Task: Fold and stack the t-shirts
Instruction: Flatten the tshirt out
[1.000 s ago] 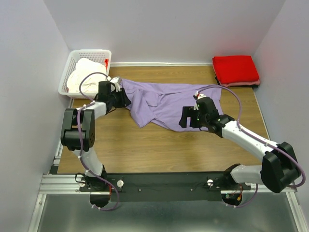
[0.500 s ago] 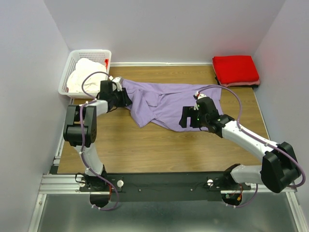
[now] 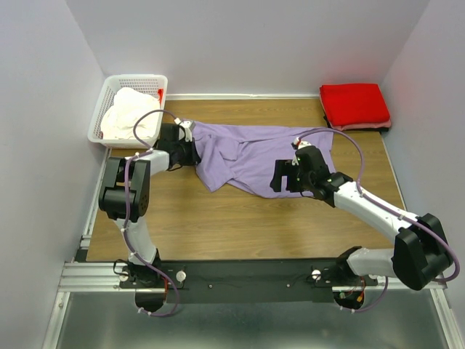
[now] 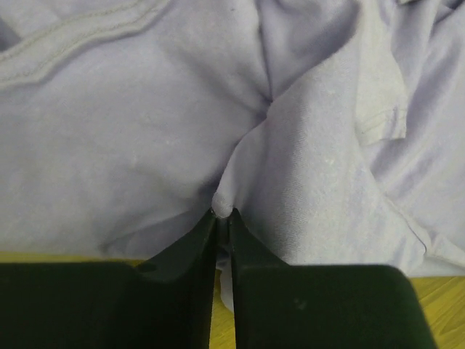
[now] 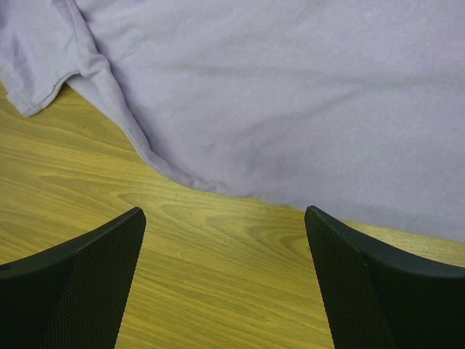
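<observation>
A lavender-purple t-shirt (image 3: 247,154) lies crumpled across the back middle of the wooden table (image 3: 218,218). At the shirt's left end my left gripper (image 3: 191,150) is shut, and a small fold of the lavender cloth (image 4: 223,205) is pinched between its fingertips (image 4: 211,236). My right gripper (image 3: 280,179) hangs open over the shirt's front right hem (image 5: 218,185), with bare wood between its fingers (image 5: 94,254). A red t-shirt (image 3: 354,106) lies folded at the back right corner. A cream-white t-shirt (image 3: 125,116) sits bunched in the basket.
The white lattice basket (image 3: 138,78) stands at the back left corner, close behind the left arm. Grey walls close the table on the left, back and right. Bare wood stretches in front of the lavender shirt to the arm bases.
My left gripper has slid right onto the lavender shirt's left end and closed on a fold of it. The right arm has stayed put.
</observation>
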Action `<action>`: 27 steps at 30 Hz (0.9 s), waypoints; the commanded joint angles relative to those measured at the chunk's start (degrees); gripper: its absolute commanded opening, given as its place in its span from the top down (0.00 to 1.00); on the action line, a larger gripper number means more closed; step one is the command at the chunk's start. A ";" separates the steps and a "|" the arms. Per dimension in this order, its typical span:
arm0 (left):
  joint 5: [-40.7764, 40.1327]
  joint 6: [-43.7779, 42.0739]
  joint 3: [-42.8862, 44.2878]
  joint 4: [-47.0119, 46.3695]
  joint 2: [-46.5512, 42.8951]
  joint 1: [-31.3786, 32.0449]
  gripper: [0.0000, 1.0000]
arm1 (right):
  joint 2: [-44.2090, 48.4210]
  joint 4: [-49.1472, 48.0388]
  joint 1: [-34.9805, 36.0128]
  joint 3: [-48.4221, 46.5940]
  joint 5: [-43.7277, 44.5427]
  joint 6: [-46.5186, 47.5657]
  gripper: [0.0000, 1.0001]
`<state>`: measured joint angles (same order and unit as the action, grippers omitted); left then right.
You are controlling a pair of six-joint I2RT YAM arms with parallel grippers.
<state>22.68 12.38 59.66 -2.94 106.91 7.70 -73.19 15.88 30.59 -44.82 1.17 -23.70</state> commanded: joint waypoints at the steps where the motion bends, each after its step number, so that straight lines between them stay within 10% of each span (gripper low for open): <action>1: -5.88 0.54 2.56 6.62 -1.96 -0.15 0.90 | 1.03 -0.94 0.26 1.05 2.43 0.32 0.04; 9: -22.23 7.74 -3.66 23.23 -19.70 -0.23 1.00 | 2.35 -0.85 0.26 0.00 2.70 0.33 0.03; 19: -18.37 18.55 -16.24 38.88 -53.18 -0.50 1.00 | -2.22 1.95 -0.26 -3.61 15.06 -2.30 0.01; 27: -14.68 20.31 -16.33 41.70 -59.62 -0.50 1.00 | -3.19 9.34 -13.44 -0.98 23.70 -8.11 0.00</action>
<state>5.50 30.79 43.24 35.62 49.67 7.46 -77.52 20.23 21.28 -47.05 17.47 -28.23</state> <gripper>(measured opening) 0.010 0.997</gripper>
